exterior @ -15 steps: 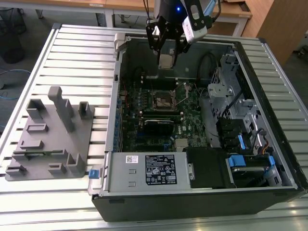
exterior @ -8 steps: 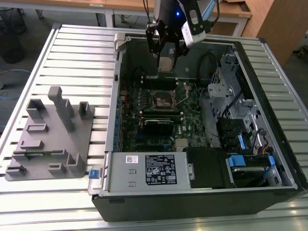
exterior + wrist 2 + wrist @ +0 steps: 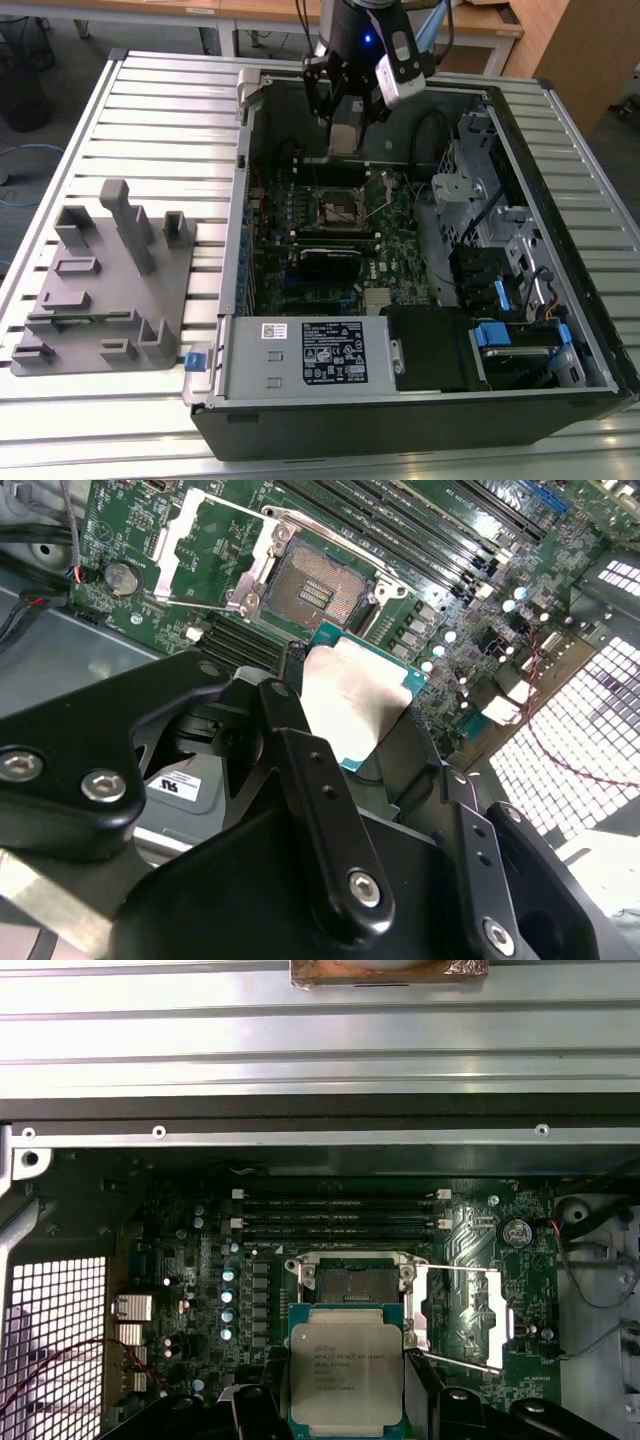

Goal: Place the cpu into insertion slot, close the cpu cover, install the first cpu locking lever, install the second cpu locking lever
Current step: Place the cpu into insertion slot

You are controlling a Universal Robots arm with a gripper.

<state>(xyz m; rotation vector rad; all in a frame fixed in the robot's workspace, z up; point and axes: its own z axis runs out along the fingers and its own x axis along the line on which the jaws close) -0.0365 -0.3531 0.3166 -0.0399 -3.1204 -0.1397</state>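
My gripper [image 3: 343, 128] hangs over the far side of the open computer case, shut on the cpu [image 3: 343, 138]. Both wrist views show the cpu [image 3: 355, 705] [image 3: 345, 1365] as a silver square on a green carrier, pinched at two opposite edges by the black fingers [image 3: 300, 760]. It hovers above the board, a little short of the insertion slot [image 3: 355, 1285] [image 3: 320, 585] [image 3: 337, 208], whose dark centre lies bare. The cpu cover [image 3: 458, 1305] [image 3: 205, 545] is swung open and lies beside the slot. A thin wire lever [image 3: 450, 1360] stands loose next to the cover.
Memory slots [image 3: 340, 1215] run just beyond the insertion slot. A long black card [image 3: 330, 262] and a power supply [image 3: 320, 355] sit nearer the case front. A drive cage [image 3: 470, 200] is at the exterior view's right. A grey peg fixture [image 3: 110, 280] stands outside the case.
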